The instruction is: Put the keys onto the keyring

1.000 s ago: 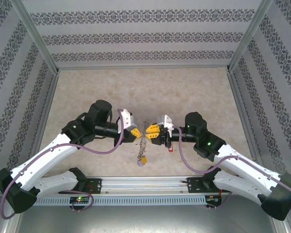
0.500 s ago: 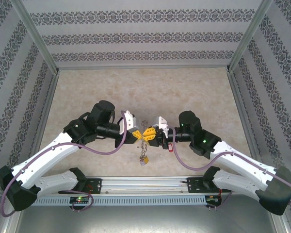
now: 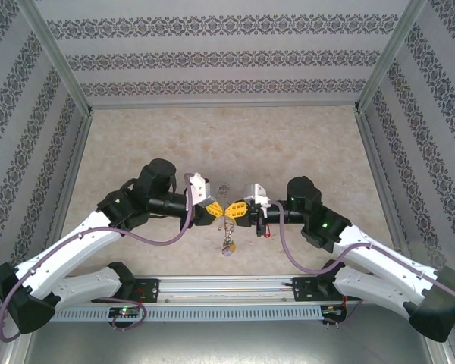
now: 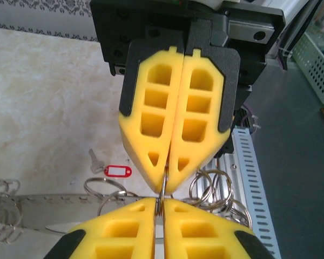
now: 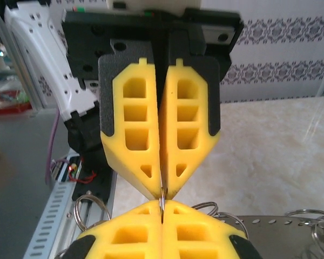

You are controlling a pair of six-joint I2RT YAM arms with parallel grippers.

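Observation:
My left gripper (image 3: 218, 209) and right gripper (image 3: 238, 210) meet tip to tip above the near middle of the table. Both are shut on the same thin silver keyring (image 4: 161, 195), which shows edge-on between the yellow pads (image 5: 162, 200). In the left wrist view my left gripper (image 4: 161, 209) sits at the bottom, facing the right one's fingers (image 4: 151, 113). In the right wrist view my right gripper (image 5: 162, 215) does the same. The key (image 4: 94, 160) with its red tag (image 4: 117, 171) lies flat on the table, below the right gripper (image 3: 267, 232), apart from the ring.
Several other silver rings (image 4: 210, 188) hang along a long metal strip. The arms' mounting rail (image 3: 227, 287) runs along the near edge. Patterned walls and metal posts (image 3: 57, 57) enclose the marbled tabletop (image 3: 227, 136).
The right gripper has closed, and the left stays nearly shut. The right arm swung a little left and back. The hanging rings shifted slightly right and up.

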